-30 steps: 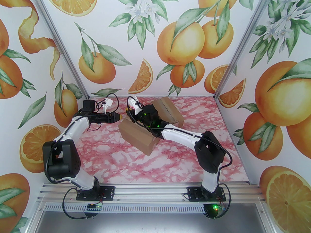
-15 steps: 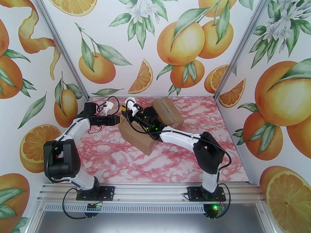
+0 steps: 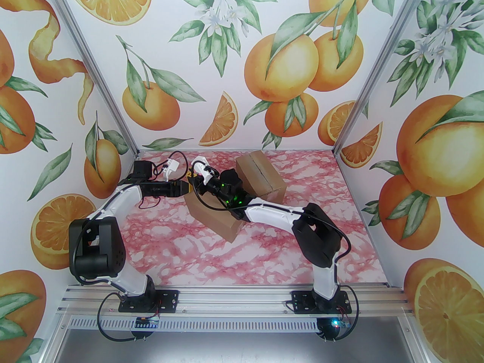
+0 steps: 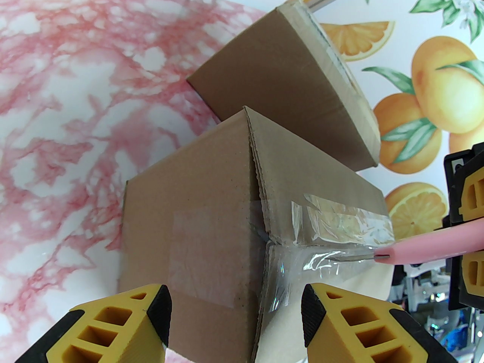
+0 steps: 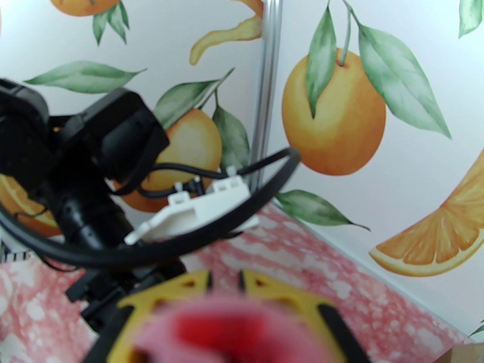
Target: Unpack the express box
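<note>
Express box [image 3: 212, 213]: a brown carton lying askew near the middle of the table, towards the far side; one end faces the left gripper.
Tape [image 4: 334, 221]: a clear strip along the box's top seam and down over its end, wrinkled and partly lifted at the corner.
Pink cutter [image 4: 427, 250]: its short metal blade tip rests at the wrinkled tape on the top seam; in the right wrist view it is a pink blur.
Right gripper [image 4: 470, 240]: jaws narrowed on the pink cutter, gripping its body from both sides above the box.
Left gripper [image 4: 236, 308]: jaws wide apart with nothing held, just off the box's end; whether the pads touch the cardboard cannot be told.
Second box [image 3: 261, 176]: a taped brown carton just behind the express box, to its right.
Table [image 3: 227, 255]: pink marbled surface.
Walls [image 3: 227, 51]: printed with oranges and leaves.
</note>
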